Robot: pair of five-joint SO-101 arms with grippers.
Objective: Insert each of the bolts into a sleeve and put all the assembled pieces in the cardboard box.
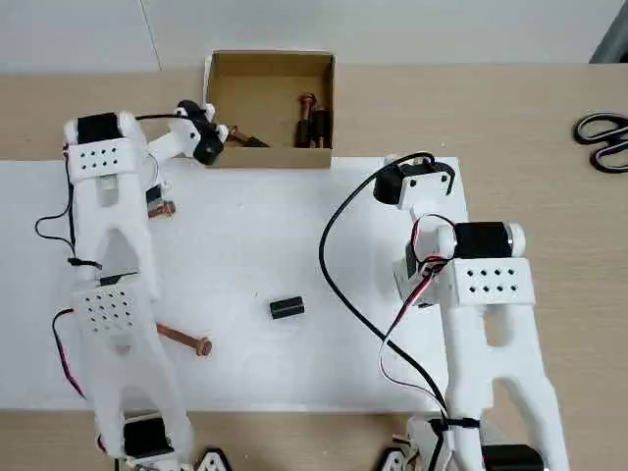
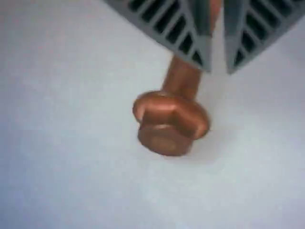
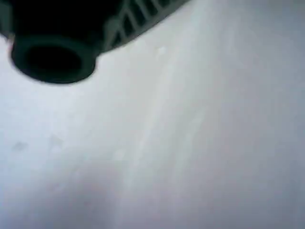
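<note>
Left wrist: the bolt (image 2: 171,121) shank vanishes between the fingers of my left hand (image 2: 218,64), so I can't see how deep it sits. High view: the second bolt (image 1: 184,340) runs its tail under the left arm (image 1: 113,309). Right wrist: the sleeve (image 3: 50,59) is blurred, its back end lost in the dark of the right hand (image 3: 57,21). The pieces (image 1: 312,120) in the cardboard box (image 1: 270,157) are too small for me to count. The scissors (image 1: 603,140) are cut off by the right edge.

A light wood-grain worktop (image 1: 530,108) runs the full width, with a large white sheet (image 1: 245,235) laid flat across its middle. A pair of dark-handled scissors (image 1: 603,140) lies near its right edge. Behind stands a pale, evenly lit wall (image 1: 392,29).
</note>
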